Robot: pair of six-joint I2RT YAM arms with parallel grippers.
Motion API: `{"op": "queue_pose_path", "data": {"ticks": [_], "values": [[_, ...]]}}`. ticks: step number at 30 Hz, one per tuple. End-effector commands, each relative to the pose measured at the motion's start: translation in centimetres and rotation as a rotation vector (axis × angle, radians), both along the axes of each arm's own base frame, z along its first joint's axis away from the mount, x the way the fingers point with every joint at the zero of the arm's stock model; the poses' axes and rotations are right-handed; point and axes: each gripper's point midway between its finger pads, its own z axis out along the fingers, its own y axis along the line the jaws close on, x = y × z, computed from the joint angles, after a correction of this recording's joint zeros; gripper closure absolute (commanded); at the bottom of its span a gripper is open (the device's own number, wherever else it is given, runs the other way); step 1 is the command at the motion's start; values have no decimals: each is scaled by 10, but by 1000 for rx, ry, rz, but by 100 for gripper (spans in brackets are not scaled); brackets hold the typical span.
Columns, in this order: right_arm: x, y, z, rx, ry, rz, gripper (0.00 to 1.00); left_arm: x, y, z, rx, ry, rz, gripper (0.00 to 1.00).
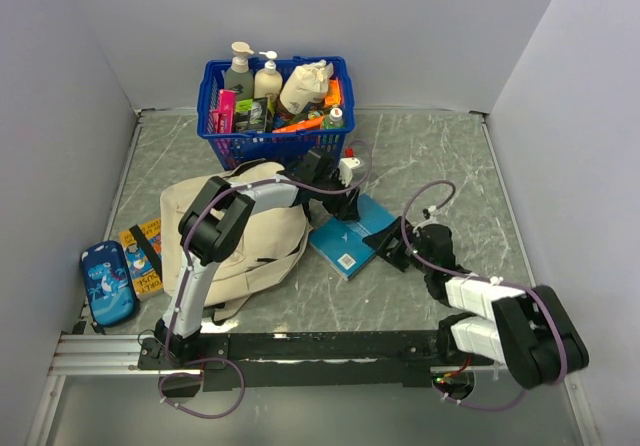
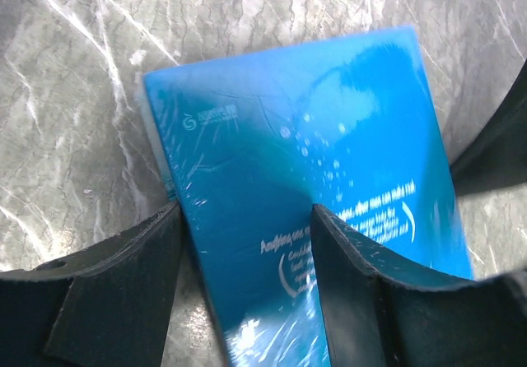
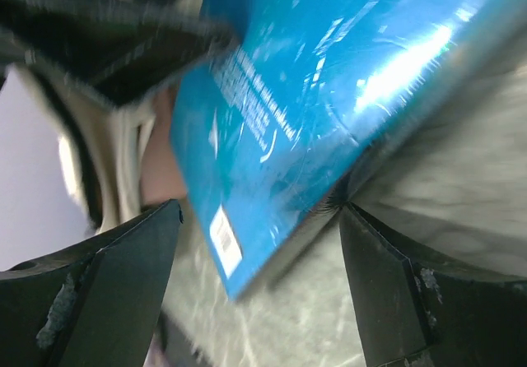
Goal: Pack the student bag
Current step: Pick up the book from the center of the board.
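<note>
Bag: we find the backpack [image 1: 262,248] lying slumped on the left half of the table [image 1: 450,156], in front of the basket [image 1: 250,148]; the left arm reaches over it.
Bag opening: we cannot tell from here whether it is zipped or unzipped.
Blue book: a shiny, wrapped book [image 1: 350,238] lies on the table just right of the backpack, near its edge, between the two grippers.
Left gripper: the left gripper [image 2: 243,215] hangs over the book with its fingers spread; one finger [image 2: 123,285] sits at the book's long edge, the other [image 2: 370,293] overlaps the cover. We see nothing pinched.
Right gripper: the right gripper [image 3: 259,211] is low at the book's near corner, its fingers wide apart, with the corner between them and gaps on both sides. This view is blurred.
Basket: it stands at the back of the table, crowded with pump bottles [image 1: 240,66] and other small goods.
Far left: a pencil case [image 1: 108,284] lies beside an orange and yellow booklet [image 1: 140,256], both left of the backpack.
</note>
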Motion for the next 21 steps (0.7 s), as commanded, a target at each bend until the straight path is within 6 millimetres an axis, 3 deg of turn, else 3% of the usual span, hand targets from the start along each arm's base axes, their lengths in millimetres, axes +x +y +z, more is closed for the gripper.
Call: {"op": "queue_pose_path", "data": {"ticks": [1,2,5,7,15,21], "values": [[46,-33,53,-76,-243,-227,16,-78,18,-42,123,345,-75,36],[41,-39,39,-115,-173,-245,15,-76,19,-41,123,344,-65,36],[40,-52,31,-162,-127,-305,13,-70,21,-35,120,340,-44,36],[36,-59,15,-203,-63,-332,13,-66,24,-35,136,339,-27,36],[33,-57,-7,-274,89,-321,15,-71,41,-39,192,335,-16,37],[25,-66,-7,-337,117,-329,13,-56,54,-27,192,314,8,37]]}}
